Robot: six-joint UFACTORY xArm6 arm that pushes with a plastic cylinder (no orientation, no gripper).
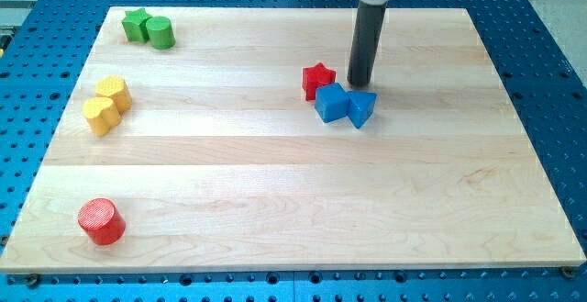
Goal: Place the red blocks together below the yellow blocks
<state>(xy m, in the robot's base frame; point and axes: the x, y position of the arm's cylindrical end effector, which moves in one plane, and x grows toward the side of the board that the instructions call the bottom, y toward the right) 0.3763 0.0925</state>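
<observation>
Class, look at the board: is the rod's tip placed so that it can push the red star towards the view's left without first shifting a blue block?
Probably not yet. My tip sits right of the red star, just above the blue cube and the other blue block, and the cube touches the star's lower right. The bare gap at the star's upper right looks open.

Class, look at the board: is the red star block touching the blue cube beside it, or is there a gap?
Touching. In the camera view the red star meets the blue cube at its lower right edge, with no wood showing between them.

Two red blocks (101, 221), two yellow (107, 105), two green (149, 28), two blue (345, 105).
</observation>
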